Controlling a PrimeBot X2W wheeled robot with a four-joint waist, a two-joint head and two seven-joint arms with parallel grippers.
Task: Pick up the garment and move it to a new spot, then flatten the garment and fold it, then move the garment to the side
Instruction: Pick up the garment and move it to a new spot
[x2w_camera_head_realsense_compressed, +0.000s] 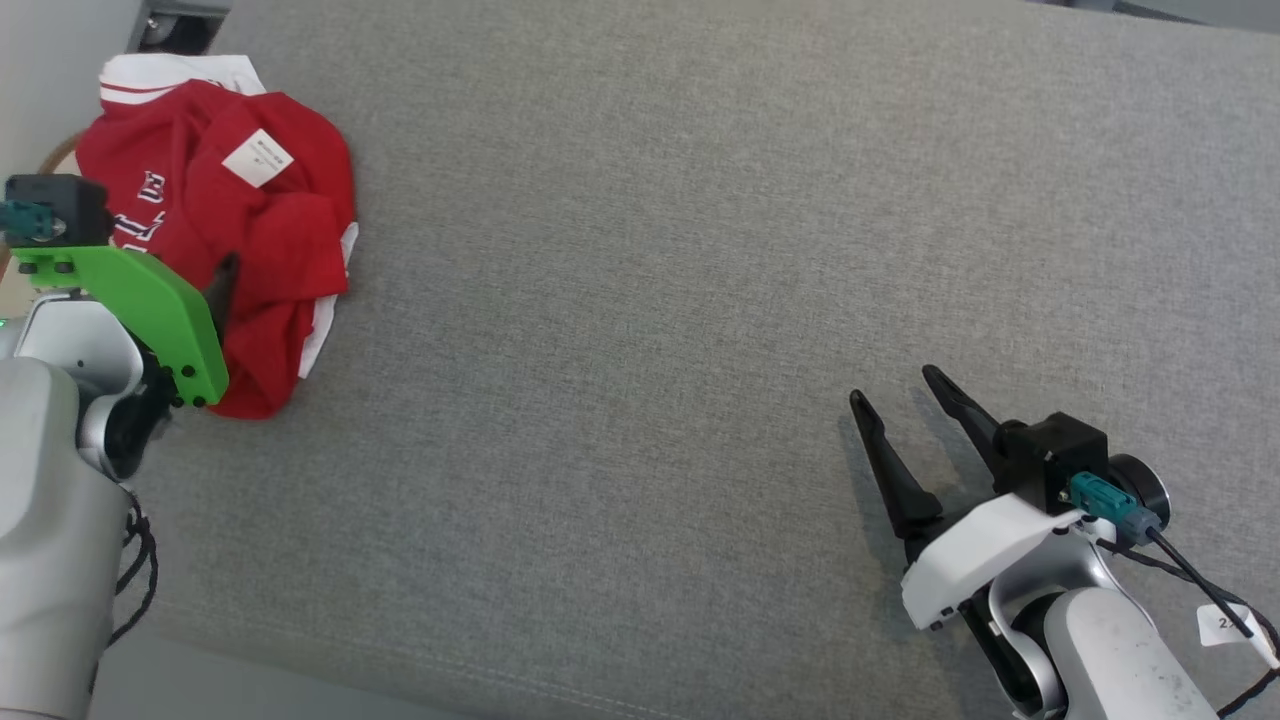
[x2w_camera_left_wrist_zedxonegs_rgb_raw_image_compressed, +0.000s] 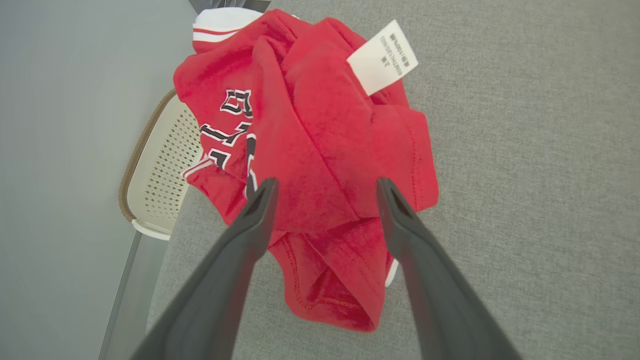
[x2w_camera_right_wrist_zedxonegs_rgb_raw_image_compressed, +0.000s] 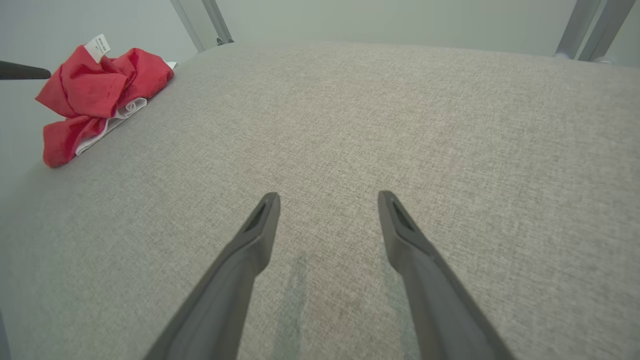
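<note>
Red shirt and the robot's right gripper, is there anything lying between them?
No. The grey fabric surface between the red shirt and the right gripper is bare, as the head view and the right wrist view both show.

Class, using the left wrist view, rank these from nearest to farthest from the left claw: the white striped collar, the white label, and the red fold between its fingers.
1. Red fold, right between the left claw's open fingers.
2. White label, beyond it, upper right.
3. White striped collar, farthest, at the top.
</note>
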